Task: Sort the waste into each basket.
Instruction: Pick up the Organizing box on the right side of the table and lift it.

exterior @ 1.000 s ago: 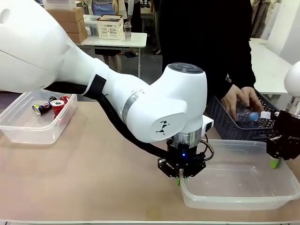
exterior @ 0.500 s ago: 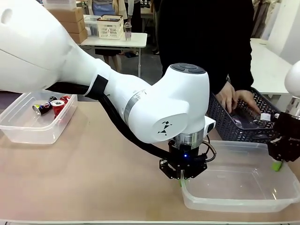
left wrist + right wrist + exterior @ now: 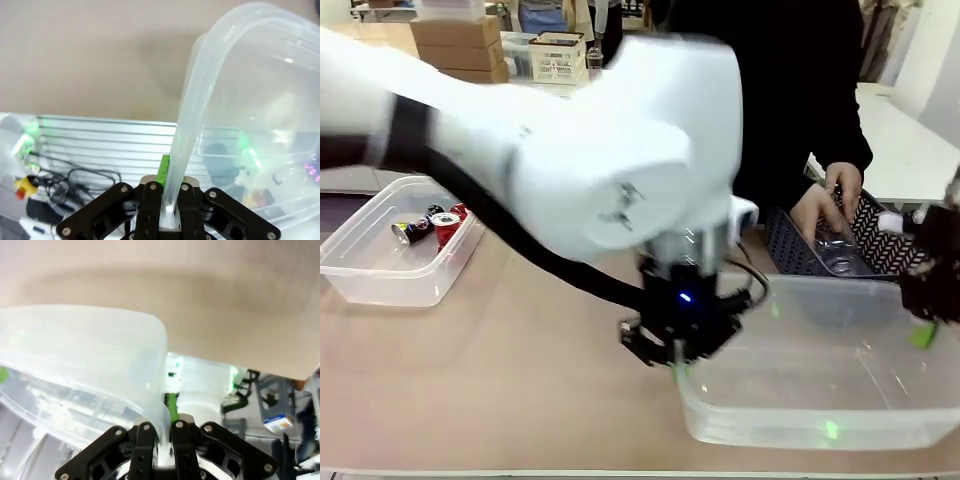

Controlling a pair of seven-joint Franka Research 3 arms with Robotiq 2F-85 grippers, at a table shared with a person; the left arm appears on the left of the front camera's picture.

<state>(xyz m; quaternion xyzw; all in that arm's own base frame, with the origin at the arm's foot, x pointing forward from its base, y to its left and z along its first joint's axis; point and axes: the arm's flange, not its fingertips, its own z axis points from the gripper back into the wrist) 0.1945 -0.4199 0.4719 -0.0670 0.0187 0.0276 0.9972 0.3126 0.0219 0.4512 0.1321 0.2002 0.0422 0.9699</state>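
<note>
Left arm [image 3: 570, 160] reaches across the middle, motion-blurred, wrist pointing down. Left gripper [image 3: 676, 368] pinched tight on the clear tub [image 3: 800, 432] rim. Right gripper [image 3: 923, 333] pinches the rim's opposite end.

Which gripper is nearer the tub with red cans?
Left. The left gripper clamps the near tub's left rim, right of the can tub; the right gripper clamps the near tub's right rim.

glossy clear plastic tub [image 3: 800, 425], matt tan table [image 3: 500, 380] (smooth), woven-look dark plastic basket [image 3: 785, 245]
</note>
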